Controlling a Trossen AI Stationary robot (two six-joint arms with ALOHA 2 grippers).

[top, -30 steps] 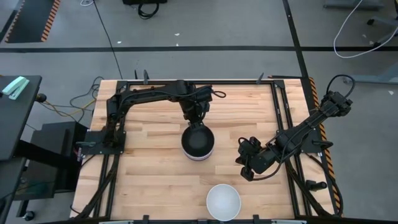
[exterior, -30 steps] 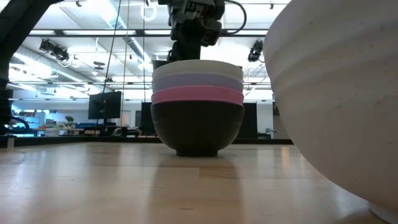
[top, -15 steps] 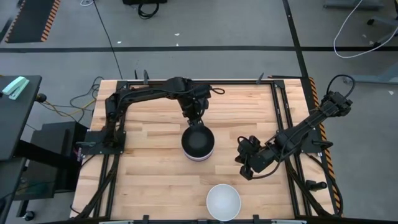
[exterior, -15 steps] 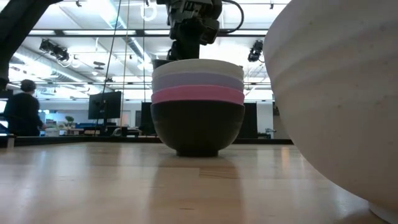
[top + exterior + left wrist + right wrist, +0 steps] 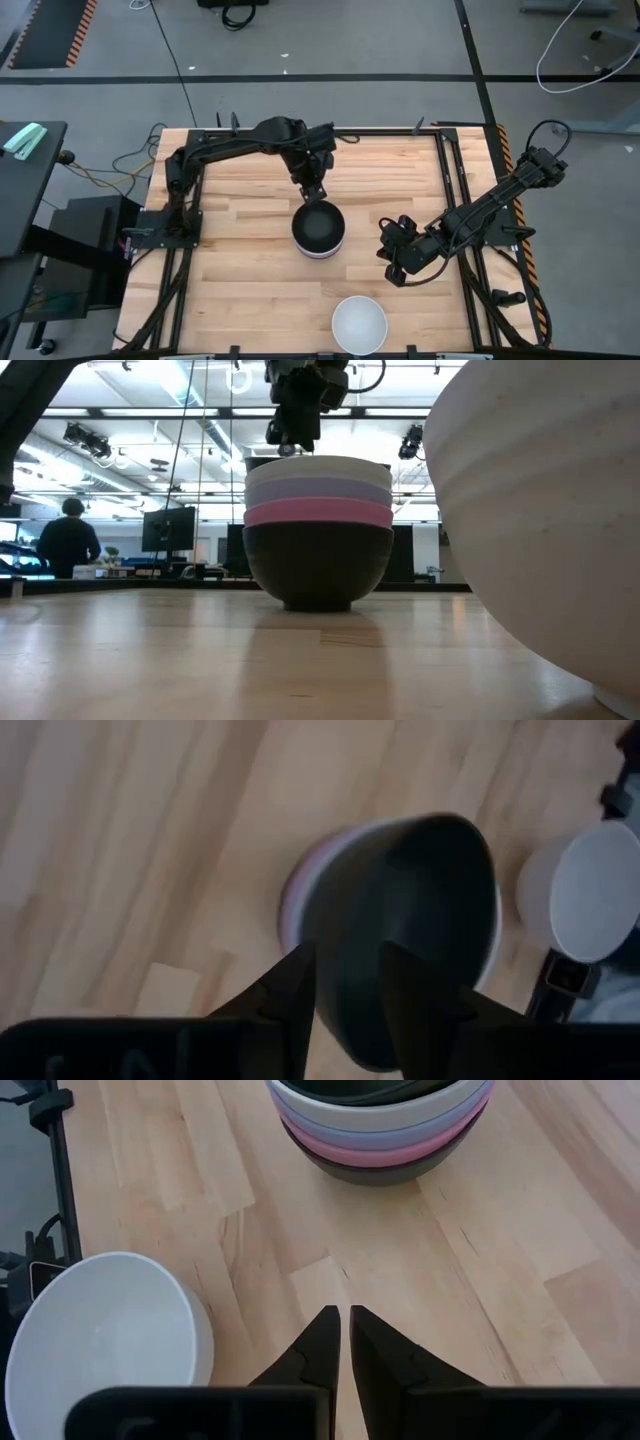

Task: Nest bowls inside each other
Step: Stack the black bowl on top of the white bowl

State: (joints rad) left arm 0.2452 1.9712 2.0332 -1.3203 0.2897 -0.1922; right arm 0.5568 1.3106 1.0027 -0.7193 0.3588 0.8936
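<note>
High view shows the wooden table (image 5: 240,300) with the left gripper (image 5: 314,190) hovering just beyond the far rim of the nested stack of bowls (image 5: 319,231), clear of it and carrying nothing. In the left wrist view its fingers (image 5: 290,995) stand a little apart with only the stack's dark inside showing between them, so the tool is released. The stack sits near the table's middle. From the low view its layers read, bottom to top, black bowl (image 5: 318,565), pink bowl (image 5: 318,513), lavender-blue bowl (image 5: 318,490) and white bowl (image 5: 318,467); from above, a second black bowl (image 5: 319,227) lines the inside.

Right of the stack and well apart from it, the right gripper (image 5: 395,266) waits high over the table. In the right wrist view its fingers (image 5: 322,1342) are nearly closed, a thin slit between them and nothing grasped.

The lone white bowl (image 5: 359,324) stands by itself, upright, nearer the front edge than the stack and to the stack's right.

Behind the stack in the low view, a person (image 5: 68,542) shows at the room's left side.
</note>
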